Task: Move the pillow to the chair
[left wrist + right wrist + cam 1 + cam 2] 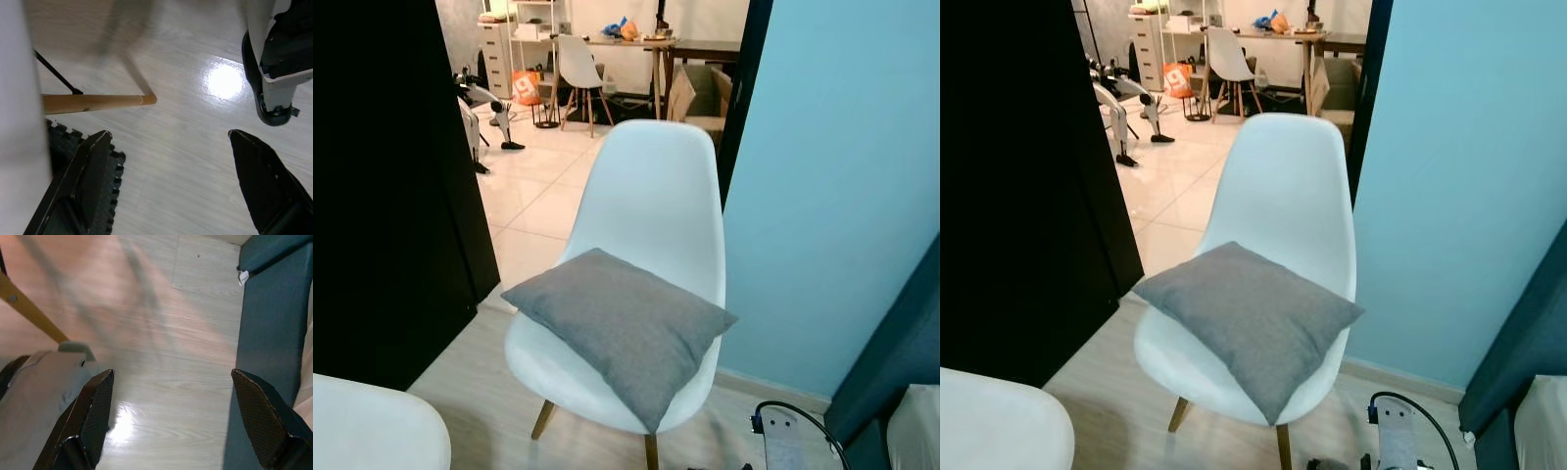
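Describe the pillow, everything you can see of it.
The pillow is square, grey, and looks like plain woven fabric, softly stuffed, with no print or trim visible. It lies flat on the seat of the white chair, turned so its corners point like a diamond. One corner reaches toward the backrest, the left corner sticks out past the seat's edge, and the front corner droops over the front rim. Only the chair touches it; no pincer holds it.

pillow (622,324) on chair (656,196) seat, wall (842,176) right
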Controlling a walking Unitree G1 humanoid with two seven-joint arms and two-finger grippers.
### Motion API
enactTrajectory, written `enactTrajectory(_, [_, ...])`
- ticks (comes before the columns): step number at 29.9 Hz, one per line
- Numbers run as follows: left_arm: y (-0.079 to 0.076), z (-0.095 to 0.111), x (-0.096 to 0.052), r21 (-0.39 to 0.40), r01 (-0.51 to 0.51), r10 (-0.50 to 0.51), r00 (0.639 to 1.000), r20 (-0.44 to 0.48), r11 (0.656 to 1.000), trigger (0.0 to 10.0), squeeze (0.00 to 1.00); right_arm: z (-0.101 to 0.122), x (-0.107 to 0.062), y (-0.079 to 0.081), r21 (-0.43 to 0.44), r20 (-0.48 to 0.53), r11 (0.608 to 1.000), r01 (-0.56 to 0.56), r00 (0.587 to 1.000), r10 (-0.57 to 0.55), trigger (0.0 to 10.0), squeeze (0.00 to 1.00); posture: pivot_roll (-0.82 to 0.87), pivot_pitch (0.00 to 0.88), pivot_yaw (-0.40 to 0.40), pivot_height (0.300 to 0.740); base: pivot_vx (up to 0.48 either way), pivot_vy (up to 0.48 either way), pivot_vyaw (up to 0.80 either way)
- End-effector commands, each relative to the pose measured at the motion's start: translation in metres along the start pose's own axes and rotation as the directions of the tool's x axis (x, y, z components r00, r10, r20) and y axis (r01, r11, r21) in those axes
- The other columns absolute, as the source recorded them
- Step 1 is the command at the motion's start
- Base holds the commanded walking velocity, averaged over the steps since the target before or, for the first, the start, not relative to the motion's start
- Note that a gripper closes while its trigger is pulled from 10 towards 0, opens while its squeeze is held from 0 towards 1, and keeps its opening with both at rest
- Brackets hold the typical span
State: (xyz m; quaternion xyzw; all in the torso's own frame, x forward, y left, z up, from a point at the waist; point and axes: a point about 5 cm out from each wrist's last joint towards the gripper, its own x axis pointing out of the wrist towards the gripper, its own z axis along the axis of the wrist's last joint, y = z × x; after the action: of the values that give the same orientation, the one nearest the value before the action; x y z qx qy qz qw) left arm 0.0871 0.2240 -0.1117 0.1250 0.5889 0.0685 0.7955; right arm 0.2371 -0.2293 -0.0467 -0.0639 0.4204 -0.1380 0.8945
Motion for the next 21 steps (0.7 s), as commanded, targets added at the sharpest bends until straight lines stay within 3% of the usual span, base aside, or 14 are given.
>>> enactTrajectory(1, [-0.003,0.007,0.0,-0.004,0.018,-0.018,1.0,0.024,1.0,10.0,0.0,-0.017,-0.002,0.004,-0.072,-0.065,0.997,-0.021,0.998,0.016,10.0,0.0,0.04,0.055,-0.038,0.624,0.0,0.0,0.0])
enactTrajectory(5, [-0.003,0.007,0.0,-0.002,0.018,-0.018,1.0,0.025,1.0,10.0,0.0,-0.03,-0.004,0.007,-0.134,-0.11,0.99,-0.041,0.994,0.026,10.0,0.0,0.04,0.055,-0.038,0.643,0.0,0.0,0.0])
enactTrajectory(7, [-0.002,0.01,0.001,-0.011,0.016,-0.016,0.999,0.031,1.0,10.0,0.0,-0.052,-0.009,0.013,-0.234,-0.173,0.968,-0.095,0.983,0.055,10.0,0.0,0.05,0.045,-0.047,0.658,0.0,0.0,0.0])
enactTrajectory(9, [-0.002,0.01,0.001,-0.011,0.016,-0.016,0.999,0.031,1.0,10.0,0.0,-0.052,-0.009,0.013,-0.234,-0.173,0.968,-0.095,0.983,0.055,10.0,0.0,0.05,0.045,-0.047,0.658,0.0,0.0,0.0])
enactTrajectory(11, [-0.002,0.012,0.001,-0.019,0.015,-0.014,0.999,0.035,1.0,10.0,0.0,-0.072,-0.014,0.017,-0.317,-0.233,0.936,-0.153,0.969,0.079,10.0,0.0,0.05,0.045,-0.049,0.667,0.0,0.0,0.0])
enactTrajectory(16, [-0.004,0.008,0.0,-0.028,0.023,-0.022,1.0,0.017,0.999,10.0,0.0,-0.086,-0.019,0.019,-0.42,-0.275,0.88,-0.221,0.955,0.109,10.0,0.0,0.06,0.042,-0.044,0.686,-0.089,0.0,0.0])
enactTrajectory(21, [-0.004,0.008,0.0,-0.032,0.032,-0.032,0.999,0.018,0.999,10.0,0.0,-0.087,-0.019,0.021,-0.434,-0.271,0.87,-0.232,0.955,0.119,10.0,0.0,0.06,0.042,-0.043,0.7,-0.417,0.0,0.0])
